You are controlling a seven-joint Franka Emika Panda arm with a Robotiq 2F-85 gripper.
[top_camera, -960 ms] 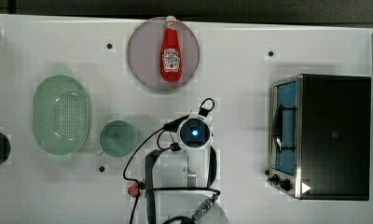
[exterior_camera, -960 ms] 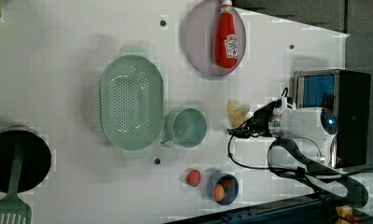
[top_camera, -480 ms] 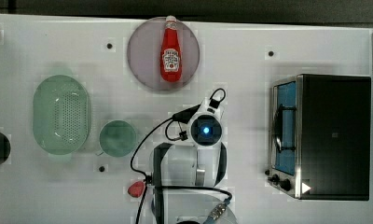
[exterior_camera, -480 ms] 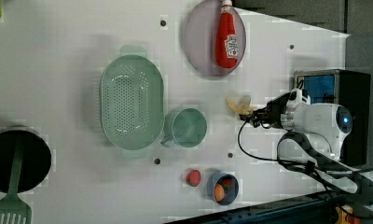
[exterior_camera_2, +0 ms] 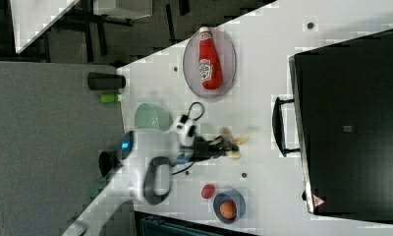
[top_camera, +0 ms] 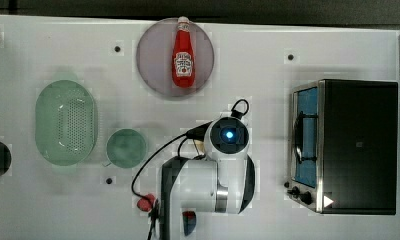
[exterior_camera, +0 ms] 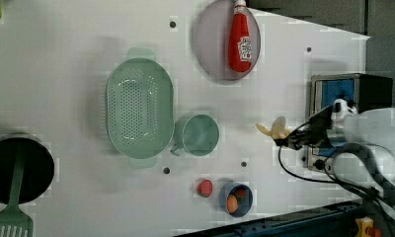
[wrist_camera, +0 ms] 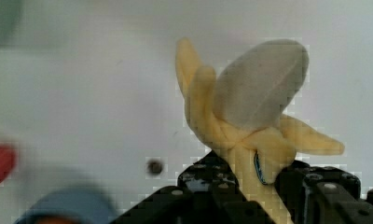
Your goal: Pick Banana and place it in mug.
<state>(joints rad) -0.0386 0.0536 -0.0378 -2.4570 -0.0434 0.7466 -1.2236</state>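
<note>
White tabletop, matte, with small dark screw holes dotted across it; dark floor beyond the edges.

Step in hand: banana is grasped, so this reads as the carry phase, with placing not yet done. Gripper has its black fingers narrowed onto the banana's stalk end. Peel lobes are splayed and soft-looking, pale cream-yellow, with a greyish-white rounded core sticking out. In the left view the banana sticks out from the gripper toward the left view's left and seems to be off the table; I can't confirm the clearance.

Next move, my read: release it away from the mug, which sits apart from the banana toward the left view's left.

Further out:
- mug: pale green, smooth, round, tiny handle, looks empty, just beside the colander (green oval, perforated, two tab handles)
- small red fruit and dark blue bowl holding an orange ball, near the table's edge
- ketchup bottle, glossy red, lying on a grey round plate
- toaster oven, black metal box, glass door with a bar handle
- black pot with a green slotted spatula at the left view's left edge
</note>
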